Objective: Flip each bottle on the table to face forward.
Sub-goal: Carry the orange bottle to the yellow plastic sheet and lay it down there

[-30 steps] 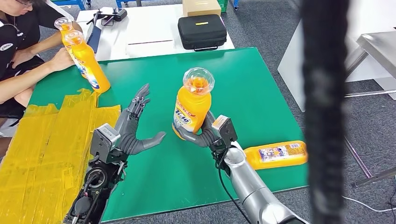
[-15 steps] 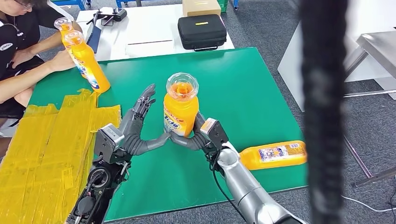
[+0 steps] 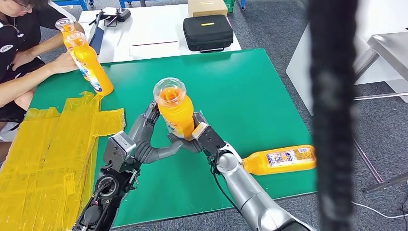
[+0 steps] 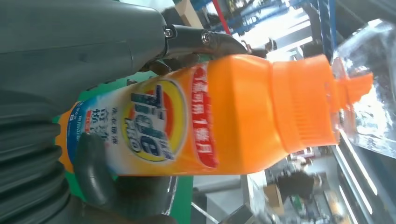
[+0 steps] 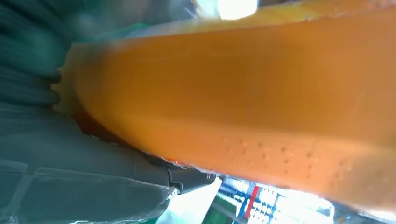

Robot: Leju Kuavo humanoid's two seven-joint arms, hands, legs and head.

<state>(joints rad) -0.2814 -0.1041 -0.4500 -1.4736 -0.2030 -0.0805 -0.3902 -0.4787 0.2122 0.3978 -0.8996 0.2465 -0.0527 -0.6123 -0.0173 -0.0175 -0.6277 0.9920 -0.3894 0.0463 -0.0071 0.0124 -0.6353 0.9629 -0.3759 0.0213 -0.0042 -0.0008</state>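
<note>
The open left hand (image 3: 144, 139) and the closed right hand (image 3: 195, 137) are set from opposite sides on the lower body of an upright orange bottle (image 3: 175, 111), which is held between the two hands above the green table (image 3: 250, 91). The right thumb is pressed against the label side of the bottle (image 4: 201, 121), with the darker fingers laid against the opposite side. In the right wrist view the plain orange back of the bottle (image 5: 243, 93) is seen lying against the right hand (image 5: 70, 163). The clear cap (image 3: 169, 89) stands above both sets of fingers. A second bottle (image 3: 279, 160) lies on its side beyond the right wrist, near the table edge. Two further bottles (image 3: 89, 62) stand well beyond the left fingers, beside a person's hand (image 3: 62, 61). Yellow tape (image 3: 43, 154) is laid outside the left arm.
</note>
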